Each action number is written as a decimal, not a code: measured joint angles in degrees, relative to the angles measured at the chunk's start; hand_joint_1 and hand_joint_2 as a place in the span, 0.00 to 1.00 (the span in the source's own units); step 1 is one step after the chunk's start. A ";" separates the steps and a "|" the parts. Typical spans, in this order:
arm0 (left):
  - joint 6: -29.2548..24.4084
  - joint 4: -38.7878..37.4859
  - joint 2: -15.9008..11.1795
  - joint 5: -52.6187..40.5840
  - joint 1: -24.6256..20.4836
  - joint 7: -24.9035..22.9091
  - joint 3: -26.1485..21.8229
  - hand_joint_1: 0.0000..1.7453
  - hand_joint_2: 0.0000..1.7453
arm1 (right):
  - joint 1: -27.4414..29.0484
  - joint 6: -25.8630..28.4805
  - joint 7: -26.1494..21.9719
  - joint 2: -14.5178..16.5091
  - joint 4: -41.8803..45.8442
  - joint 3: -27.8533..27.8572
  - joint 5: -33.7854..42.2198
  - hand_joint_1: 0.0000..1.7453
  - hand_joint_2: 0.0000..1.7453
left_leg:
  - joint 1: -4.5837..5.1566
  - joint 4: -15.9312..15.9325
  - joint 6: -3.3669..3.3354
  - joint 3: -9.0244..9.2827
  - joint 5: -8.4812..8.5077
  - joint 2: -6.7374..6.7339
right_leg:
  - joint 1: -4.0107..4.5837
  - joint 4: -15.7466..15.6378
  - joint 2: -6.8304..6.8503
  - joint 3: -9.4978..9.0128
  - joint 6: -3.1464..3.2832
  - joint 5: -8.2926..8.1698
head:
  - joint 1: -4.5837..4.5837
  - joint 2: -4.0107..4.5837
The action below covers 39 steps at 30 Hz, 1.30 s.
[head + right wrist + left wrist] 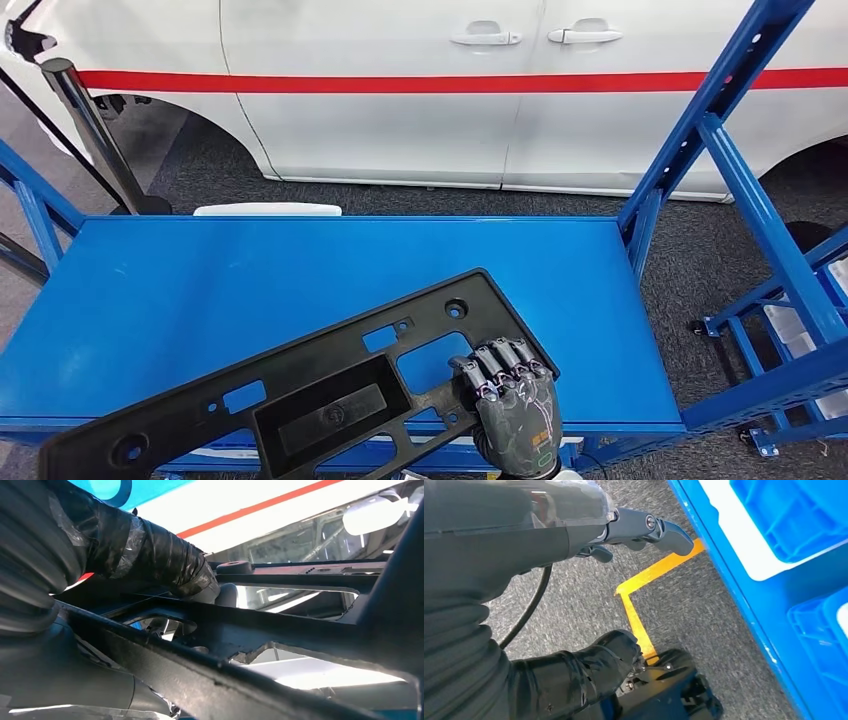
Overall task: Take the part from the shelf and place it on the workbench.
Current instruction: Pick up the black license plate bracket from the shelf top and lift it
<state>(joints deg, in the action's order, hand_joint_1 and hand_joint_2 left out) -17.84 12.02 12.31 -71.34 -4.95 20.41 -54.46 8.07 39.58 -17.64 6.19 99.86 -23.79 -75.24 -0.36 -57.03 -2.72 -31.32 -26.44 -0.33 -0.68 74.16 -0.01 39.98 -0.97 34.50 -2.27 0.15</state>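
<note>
The part (320, 395) is a long flat black plastic panel with cut-outs and a recessed tray. It lies slanted over the front of the blue workbench (250, 280), its left end jutting past the front edge. My right hand (510, 400) grips its right end, fingers curled over the near corner. From the right wrist the part (280, 645) shows close up, with my taped thumb (150, 550) pressed on it. My left hand (634, 530) hangs over grey carpet, fingers apart, holding nothing.
A white car (480, 90) with a red stripe stands behind the bench. Blue shelf posts (730, 180) rise at the right, a black stanchion (90, 130) at the far left. Blue bins (794, 515) and a yellow floor line (639, 610) lie near my left arm.
</note>
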 joint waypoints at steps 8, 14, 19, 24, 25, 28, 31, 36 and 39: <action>0.00 0.00 0.14 -0.09 -0.07 0.12 -0.01 0.00 1.00 | 0.01 0.00 -0.28 0.40 -0.51 0.48 0.13 1.00 1.00 | 0.07 -2.28 1.97 -1.82 -0.04 0.13 | -0.22 -13.48 -0.25 -7.27 1.05 -5.79 | 0.08 0.00; 0.01 0.00 0.15 -0.15 -0.03 0.14 0.00 0.00 1.00 | -0.05 -0.01 -0.28 0.71 -0.65 0.68 0.38 1.00 1.00 | -0.36 -14.11 3.43 -6.50 -8.37 0.14 | -0.20 -13.91 0.14 -5.64 2.98 -7.46 | 0.10 0.00; 0.02 0.00 0.13 -0.15 -0.07 0.15 -0.01 0.00 1.00 | -0.06 -0.01 -0.31 0.79 -0.98 0.80 0.44 1.00 1.00 | -0.15 -7.17 2.62 -0.43 -5.14 0.17 | 0.14 -13.74 0.16 -4.46 2.69 -8.58 | 0.10 0.00; 0.02 0.00 0.11 -0.14 -0.17 0.25 -0.01 0.00 1.00 | -0.14 0.00 -0.39 0.90 -0.98 0.99 0.58 1.00 1.00 | 0.43 -0.48 1.32 2.47 -2.72 0.23 | 0.11 -14.10 0.24 -4.29 1.07 -9.80 | 0.08 0.00; 0.01 0.00 0.13 -0.14 -0.15 0.27 -0.01 0.00 1.00 | -0.13 0.00 -0.40 0.90 -1.00 1.03 0.64 1.00 1.00 | 0.34 -0.03 0.93 2.44 -2.15 0.13 | 0.11 -13.88 0.20 -4.12 0.77 -9.48 | 0.08 0.00; 0.01 0.00 0.16 -0.15 -0.28 0.33 -0.01 0.00 1.00 | -0.14 0.00 -0.45 0.90 -1.20 1.18 1.01 1.00 1.00 | 0.22 0.78 -0.13 1.54 -0.51 -0.23 | 0.03 -7.36 0.01 -1.60 0.29 -3.68 | -0.01 0.00; 0.00 0.00 0.15 -0.16 -0.25 0.33 -0.01 0.00 1.00 | -0.14 0.00 -0.46 0.90 -1.62 1.28 1.23 1.00 1.00 | 0.33 0.18 -0.15 -0.23 0.28 -0.32 | -0.14 0.64 0.01 0.21 0.00 0.48 | -0.02 0.00; 0.00 0.00 0.16 -0.18 -0.25 0.33 -0.01 0.00 1.00 | -0.19 0.00 -0.46 0.95 -1.89 1.34 1.25 1.00 1.00 | 0.33 -1.61 0.73 -2.32 0.79 -0.24 | -0.17 -12.60 -0.07 -9.27 0.35 -4.12 | -0.02 0.00; 0.00 0.00 0.16 -0.18 -0.25 0.34 -0.01 0.00 1.00 | -0.23 0.00 -0.46 1.07 -1.94 1.44 1.25 1.00 1.00 | 0.41 -1.98 1.74 -2.79 1.30 -0.15 | 0.09 -14.04 -0.22 -9.40 1.40 -4.69 | 0.01 0.00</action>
<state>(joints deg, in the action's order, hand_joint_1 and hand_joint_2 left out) -17.84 12.02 12.46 -71.52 -5.20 20.75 -54.47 7.84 39.58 -18.10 7.25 97.92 -22.35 -73.99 0.05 -59.01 -0.98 -34.11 -25.14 -0.48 -0.59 60.12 -0.23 30.58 0.43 29.80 -2.26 0.15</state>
